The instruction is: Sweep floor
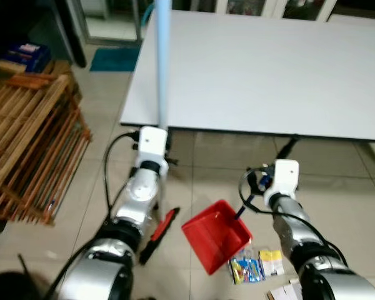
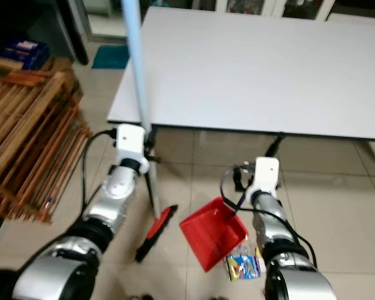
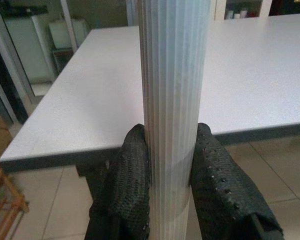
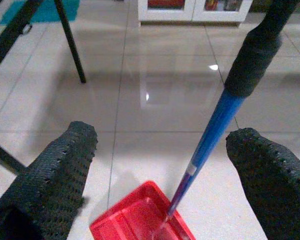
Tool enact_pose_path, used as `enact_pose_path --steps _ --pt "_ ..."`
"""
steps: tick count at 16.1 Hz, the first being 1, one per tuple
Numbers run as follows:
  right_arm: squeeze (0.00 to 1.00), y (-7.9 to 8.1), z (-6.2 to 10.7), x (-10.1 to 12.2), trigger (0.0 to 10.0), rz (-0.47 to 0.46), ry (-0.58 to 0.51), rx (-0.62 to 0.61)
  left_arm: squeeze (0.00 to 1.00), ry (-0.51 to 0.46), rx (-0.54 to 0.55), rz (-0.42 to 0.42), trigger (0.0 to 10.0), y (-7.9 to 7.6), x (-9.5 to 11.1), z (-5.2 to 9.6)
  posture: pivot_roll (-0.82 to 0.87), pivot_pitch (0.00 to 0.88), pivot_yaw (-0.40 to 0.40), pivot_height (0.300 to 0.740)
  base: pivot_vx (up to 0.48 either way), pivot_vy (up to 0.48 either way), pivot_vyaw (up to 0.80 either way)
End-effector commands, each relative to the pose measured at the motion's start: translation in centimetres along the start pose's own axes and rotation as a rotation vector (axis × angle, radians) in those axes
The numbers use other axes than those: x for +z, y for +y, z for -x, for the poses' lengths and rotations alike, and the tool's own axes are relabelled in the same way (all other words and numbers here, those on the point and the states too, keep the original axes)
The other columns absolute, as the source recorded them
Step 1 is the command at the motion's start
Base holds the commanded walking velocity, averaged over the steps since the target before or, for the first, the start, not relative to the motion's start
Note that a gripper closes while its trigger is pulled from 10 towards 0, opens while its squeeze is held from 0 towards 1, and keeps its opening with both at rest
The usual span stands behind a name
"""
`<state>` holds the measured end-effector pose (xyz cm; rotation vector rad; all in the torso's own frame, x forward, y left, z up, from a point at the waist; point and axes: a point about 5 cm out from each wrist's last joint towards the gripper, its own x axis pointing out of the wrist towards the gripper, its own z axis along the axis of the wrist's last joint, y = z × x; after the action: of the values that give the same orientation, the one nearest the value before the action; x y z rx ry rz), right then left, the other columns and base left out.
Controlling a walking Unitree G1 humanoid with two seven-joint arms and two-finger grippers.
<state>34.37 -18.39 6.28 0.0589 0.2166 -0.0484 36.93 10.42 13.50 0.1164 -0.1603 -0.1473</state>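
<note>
- The left pincer (image 3: 172, 195) is clamping its two black fingers (image 3: 217, 185) tight on the pale blue ribbed plastic broom pole (image 1: 162, 62), which is standing nearly upright in front of the near edge of the broad white counter (image 1: 269, 69).
- The pole is running down to the red-and-black broom head (image 1: 159, 234), which is resting on the beige tiled floor (image 1: 344, 200) just beside the left arm.
- The right pincer (image 4: 162, 150) is hanging open, its fingers spread on either side of the blue dustpan handle with the black grip (image 4: 225, 107), touching neither side of it.
- The red plastic dustpan (image 1: 215, 240) is sitting on the floor between the two arms, near the broom head but apart from it.
- Small coloured packets of litter (image 1: 256, 265) are lying on the tiles, touching or just beside the dustpan's near edge, on the side away from the broom.
- A stack of slatted wooden racks (image 1: 31, 144) is leaning at the robot's left, well apart from the work.
- As I judge it, the sweeping step is at hand: broom gripped, dustpan not yet secured, litter not yet gathered.
- The next move is calling for the right pincer to close on the dustpan handle and steady the pan, then for the broom head to be brought round behind the packets to push them into the pan's mouth.
</note>
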Motion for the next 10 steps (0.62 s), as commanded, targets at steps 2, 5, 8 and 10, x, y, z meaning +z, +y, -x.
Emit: enact_pose_path --steps 2,5,8,10 --pt "0.0 -0.74 0.21 -0.33 10.0 -0.014 0.006 -0.025 0.0 -0.04 -0.02 0.0 10.0 -0.73 0.99 -0.41 0.06 0.171 -0.025 0.74 0.311 0.0 0.0" --pt "0.0 -0.58 0.2 -0.36 10.0 -0.017 0.007 -0.024 0.0 -0.044 -0.02 -0.001 10.0 -0.64 1.1 -0.47 0.06 0.171 -0.022 0.74 0.321 0.0 0.0" --pt "0.0 -0.57 0.21 -0.4 10.0 -0.019 0.008 -0.024 0.0 -0.046 -0.02 0.0 10.0 -0.61 1.17 -0.51 0.06 0.17 -0.022 0.74 0.324 0.0 0.0" --pt "0.0 -0.57 0.23 -0.42 10.0 -0.021 0.007 -0.023 0.0 -0.045 -0.021 -0.001 10.0 -0.63 1.16 -0.5 0.05 0.171 -0.021 0.74 0.322 0.0 0.0"
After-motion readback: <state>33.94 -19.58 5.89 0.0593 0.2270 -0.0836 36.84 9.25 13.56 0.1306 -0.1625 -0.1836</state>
